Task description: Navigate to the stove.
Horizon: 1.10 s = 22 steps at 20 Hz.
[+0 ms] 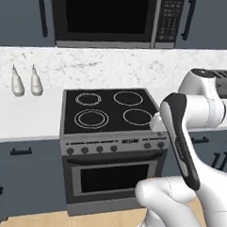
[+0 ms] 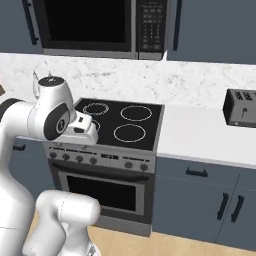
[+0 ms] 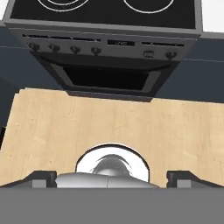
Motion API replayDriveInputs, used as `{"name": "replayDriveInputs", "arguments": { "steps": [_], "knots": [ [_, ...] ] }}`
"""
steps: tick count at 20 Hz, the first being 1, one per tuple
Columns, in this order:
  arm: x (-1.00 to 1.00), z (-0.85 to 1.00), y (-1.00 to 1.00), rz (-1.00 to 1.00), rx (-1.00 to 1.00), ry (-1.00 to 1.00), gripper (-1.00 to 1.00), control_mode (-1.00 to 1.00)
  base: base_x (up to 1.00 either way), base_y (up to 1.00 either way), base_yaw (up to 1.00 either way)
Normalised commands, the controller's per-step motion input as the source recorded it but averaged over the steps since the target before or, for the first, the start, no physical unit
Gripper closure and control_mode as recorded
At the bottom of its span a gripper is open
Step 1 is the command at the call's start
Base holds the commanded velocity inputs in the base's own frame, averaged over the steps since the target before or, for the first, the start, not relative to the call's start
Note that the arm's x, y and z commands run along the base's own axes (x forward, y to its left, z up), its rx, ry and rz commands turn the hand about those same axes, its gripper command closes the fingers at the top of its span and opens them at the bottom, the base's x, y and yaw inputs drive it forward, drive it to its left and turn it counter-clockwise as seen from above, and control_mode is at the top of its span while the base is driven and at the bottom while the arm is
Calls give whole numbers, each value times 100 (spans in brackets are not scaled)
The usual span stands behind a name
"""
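Note:
The stove stands straight ahead, set into the counter: black glass cooktop with four white rings, a knob row and a dark-windowed oven door. From the right side the stove sits left of centre, partly behind my arm. In the hand view the stove fills the top, seen from in front and above, knobs and oven door facing me. My gripper hangs over the wooden floor in front of the oven, open, its fingertips far apart with nothing between them.
A black microwave hangs above the stove. A dark toaster sits on the white counter to the right. Two pale bottles stand on the counter to the left. Blue-grey cabinets flank the oven. Light wooden floor lies before it.

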Motion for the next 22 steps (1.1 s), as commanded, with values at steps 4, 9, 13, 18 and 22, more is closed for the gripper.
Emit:
{"name": "replayDriveInputs", "arguments": {
  "steps": [4,9,13,18,22],
  "knots": [
    [0,0,0,0,0,0,-100,100,85,13,-14],
    [0,0,0,0,0,0,-100,100,69,35,-12],
    [0,0,0,0,0,0,-100,100,68,43,-10],
    [0,0,0,0,0,0,-100,100,64,39,-9],
    [0,0,0,0,0,0,-100,100,55,30,-7]
  ]
}}
